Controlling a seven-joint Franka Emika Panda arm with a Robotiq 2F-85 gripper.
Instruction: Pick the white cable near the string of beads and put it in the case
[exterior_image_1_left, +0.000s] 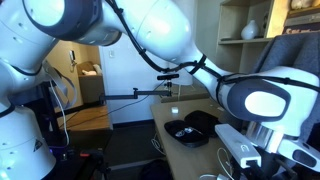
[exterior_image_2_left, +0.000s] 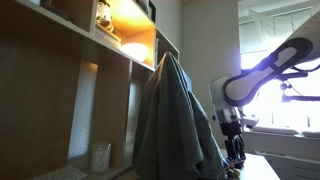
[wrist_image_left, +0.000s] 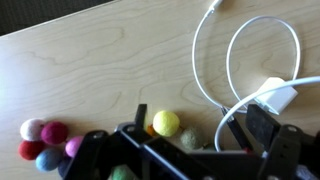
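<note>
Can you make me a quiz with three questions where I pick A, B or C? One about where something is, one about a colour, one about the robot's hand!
1. Where does the white cable lie? A on a shelf; B on the wooden table; C on the floor.
2. What colour is the case? A red; B white; C black.
3. How is the gripper? A open, holding nothing; B shut on a pen; C shut on a cup.
Answers: 1 B, its loops rest on the wood. 2 C, it looks black in an exterior view. 3 A, its fingers stand wide apart above the beads.
</note>
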